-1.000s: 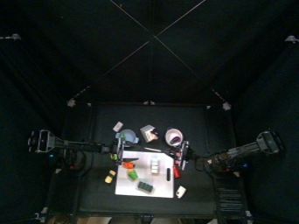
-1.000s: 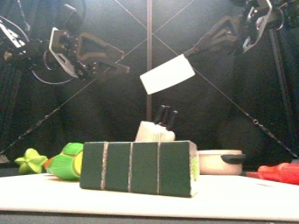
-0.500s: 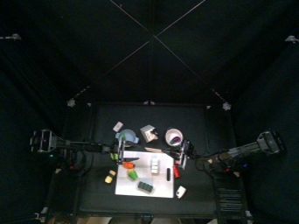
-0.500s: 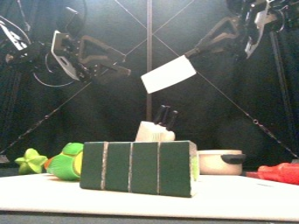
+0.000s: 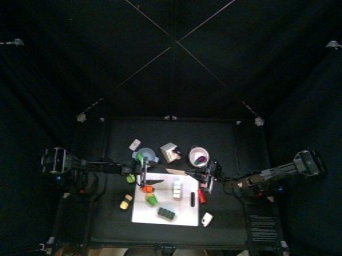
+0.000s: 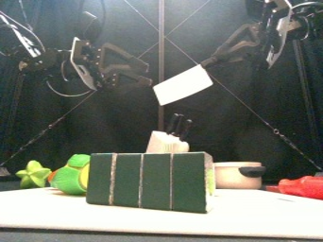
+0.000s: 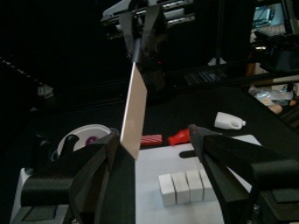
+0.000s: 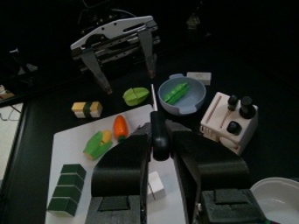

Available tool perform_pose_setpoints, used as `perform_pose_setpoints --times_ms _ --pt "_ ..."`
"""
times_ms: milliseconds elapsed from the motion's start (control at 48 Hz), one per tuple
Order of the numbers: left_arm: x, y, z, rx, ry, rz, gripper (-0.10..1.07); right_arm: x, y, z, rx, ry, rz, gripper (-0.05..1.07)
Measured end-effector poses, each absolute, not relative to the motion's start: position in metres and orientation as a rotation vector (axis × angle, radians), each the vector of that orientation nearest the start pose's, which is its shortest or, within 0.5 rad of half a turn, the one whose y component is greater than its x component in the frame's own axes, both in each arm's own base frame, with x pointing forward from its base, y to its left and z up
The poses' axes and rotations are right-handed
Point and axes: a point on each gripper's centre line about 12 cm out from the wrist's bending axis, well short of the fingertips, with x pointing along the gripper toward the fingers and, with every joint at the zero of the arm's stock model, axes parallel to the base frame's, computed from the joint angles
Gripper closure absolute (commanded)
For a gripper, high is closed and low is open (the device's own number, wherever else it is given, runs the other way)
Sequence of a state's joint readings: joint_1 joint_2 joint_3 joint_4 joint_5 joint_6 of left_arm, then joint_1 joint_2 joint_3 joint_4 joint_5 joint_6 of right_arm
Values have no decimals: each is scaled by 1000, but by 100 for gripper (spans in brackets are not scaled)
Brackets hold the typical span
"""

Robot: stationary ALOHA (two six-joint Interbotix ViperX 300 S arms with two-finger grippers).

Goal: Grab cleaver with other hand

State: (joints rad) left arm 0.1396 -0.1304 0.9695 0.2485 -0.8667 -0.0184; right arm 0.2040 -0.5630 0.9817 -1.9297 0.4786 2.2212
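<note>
My right gripper (image 6: 232, 49) is shut on the handle of the cleaver (image 6: 183, 87) and holds it high above the table, with the whitish blade hanging down to the left. In the right wrist view the cleaver (image 8: 156, 125) shows edge-on between that gripper's jaws (image 8: 160, 154). My left gripper (image 6: 139, 69) is open, level with the cleaver and just left of the blade, not touching it. In the left wrist view the blade (image 7: 135, 114) shows its flat face at a slant between my open jaws (image 7: 152, 138). In the top view both grippers are apart, near the back corners of the white sheet (image 5: 171, 192).
On the table stand a green block with pale stripes (image 6: 149, 180), a white knife block (image 6: 167, 142), a round white bowl (image 6: 236, 173), green toy vegetables (image 6: 70, 174) and a red toy (image 6: 300, 186). Black curtains enclose the table.
My left arm has moved right, bringing its open gripper closer to the cleaver blade. The right gripper and the cleaver have stayed nearly still.
</note>
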Motion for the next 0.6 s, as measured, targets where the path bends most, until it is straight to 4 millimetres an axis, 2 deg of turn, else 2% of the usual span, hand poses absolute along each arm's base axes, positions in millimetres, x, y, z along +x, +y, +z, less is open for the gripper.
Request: perform_pose_setpoints --times_ms 104,271,438,604 --pt "343 32 211 125 -18 -13 0 275 5 260 164 212 -267 46" --pt "350 46 201 77 8 54 0 278 6 258 159 222 -268 46" --pt "355 47 190 72 36 55 1 278 6 259 158 218 -268 46" --pt "356 46 185 73 50 50 11 278 6 259 154 217 -265 46"
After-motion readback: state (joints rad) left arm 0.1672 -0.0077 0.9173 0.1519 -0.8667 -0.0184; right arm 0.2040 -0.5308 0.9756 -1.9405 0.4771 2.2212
